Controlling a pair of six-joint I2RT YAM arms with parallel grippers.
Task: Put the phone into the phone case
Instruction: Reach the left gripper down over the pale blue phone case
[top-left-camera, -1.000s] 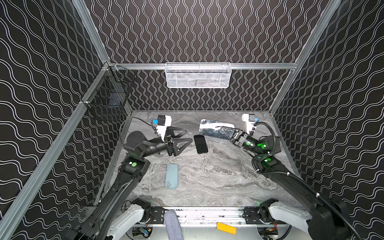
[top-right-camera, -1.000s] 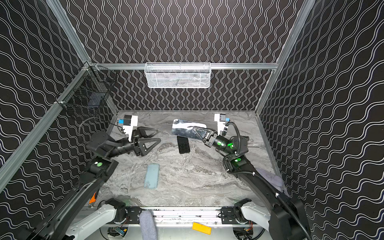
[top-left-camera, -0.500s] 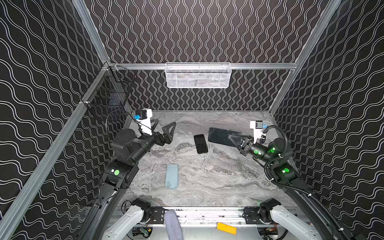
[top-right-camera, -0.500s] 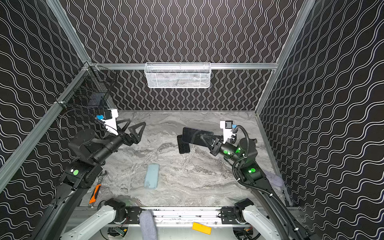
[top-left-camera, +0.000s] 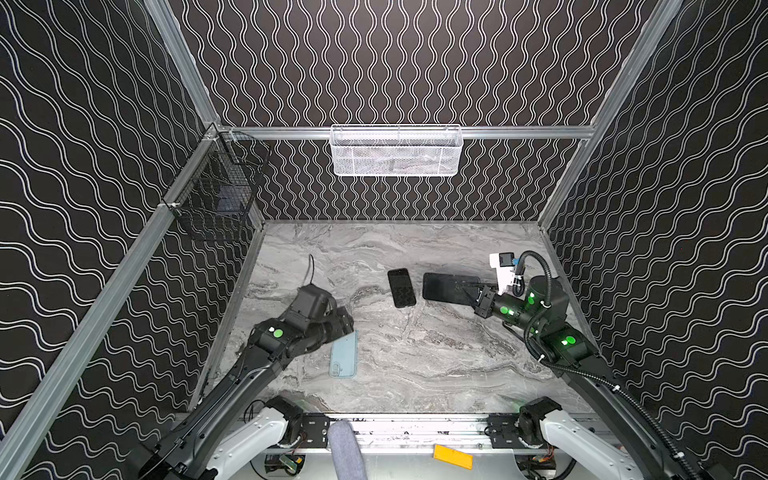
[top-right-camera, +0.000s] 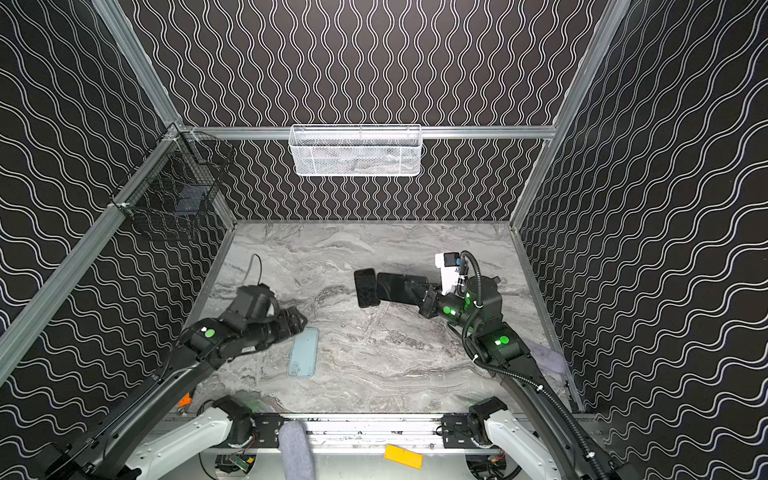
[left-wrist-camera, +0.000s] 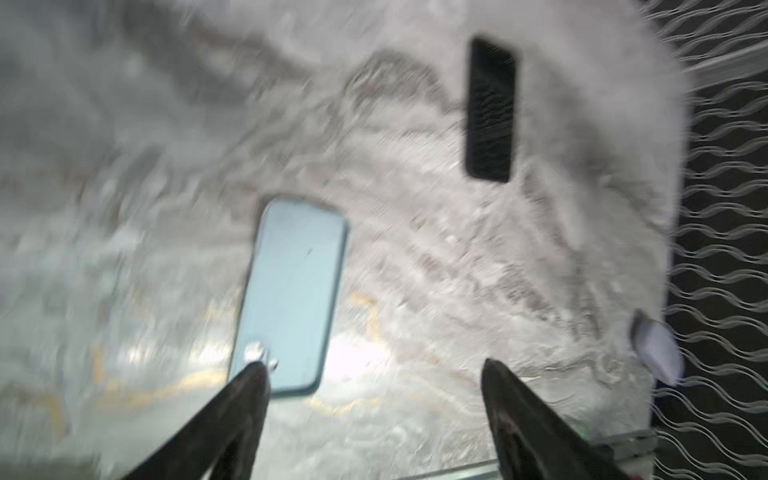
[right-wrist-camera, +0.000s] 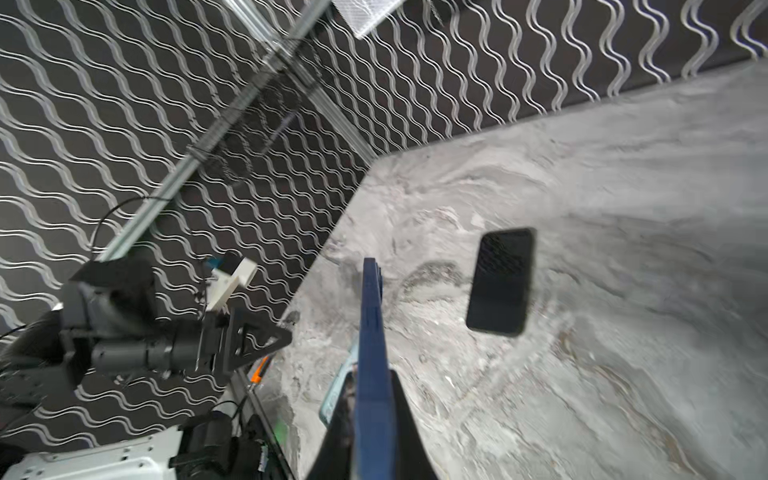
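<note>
A light blue phone case (top-left-camera: 344, 355) (top-right-camera: 304, 352) lies flat near the table's front left, its camera cut-out towards the front. My left gripper (top-left-camera: 345, 326) (left-wrist-camera: 372, 365) hangs open over the case's far end. In the left wrist view one fingertip (left-wrist-camera: 255, 370) overlaps the camera corner of the case (left-wrist-camera: 295, 291). My right gripper (top-left-camera: 473, 291) (right-wrist-camera: 370, 386) is shut on a dark phone with a blue edge (top-left-camera: 446, 286) (right-wrist-camera: 371, 324), held above the table at the right. A second black phone (top-left-camera: 401, 287) (right-wrist-camera: 500, 280) lies flat beside it.
A white mesh basket (top-left-camera: 397, 151) hangs on the back wall. A black wire basket (top-left-camera: 216, 199) hangs on the left wall. An orange-handled tool (top-right-camera: 185, 400) lies at the table's left edge. A pale cloth (top-right-camera: 544, 353) lies by the right wall.
My left arm swung from the back left forward and down to the blue case. My right gripper turned the held phone from tilted and shiny to flat and dark, and lowered it slightly.
</note>
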